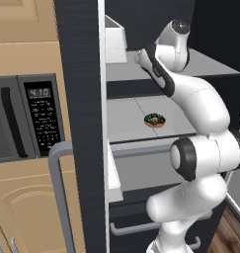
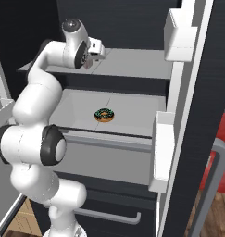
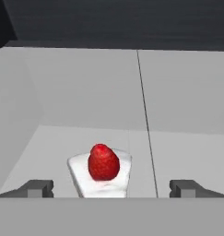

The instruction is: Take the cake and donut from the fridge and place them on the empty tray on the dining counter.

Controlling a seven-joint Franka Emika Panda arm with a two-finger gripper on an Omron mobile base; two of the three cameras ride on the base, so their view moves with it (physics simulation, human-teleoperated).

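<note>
Fridge (image 1: 82, 123) stands open, arm reaching into the upper shelf (image 2: 132, 62) — the gripper (image 3: 111, 189) is level with that shelf and pointed inward, its two dark fingertips (image 3: 37, 188) spread wide and holding nothing. In the hand view the cake (image 3: 100, 174), a small white wedge with a red berry on top, sits on the shelf floor between the tips and just ahead of them, slightly left of centre; whether the tips already flank its sides or stop short of it is hard to judge from this angle. The wide spread reads as a pre-grasp setting: room to pass either side of the wedge before closing. A low, level approach suits a soft slice better than coming down on the berry. Donut (image 1: 154, 120) — chocolate glaze, green sprinkles — lies flat on the shelf below, near its front edge, well apart from the gripper and untouched. Judgement: cake comes first, donut second; neither has left the fridge. Risk worth noting: a squeeze off-centre could tip or shove the wedge toward the back wall.
</note>
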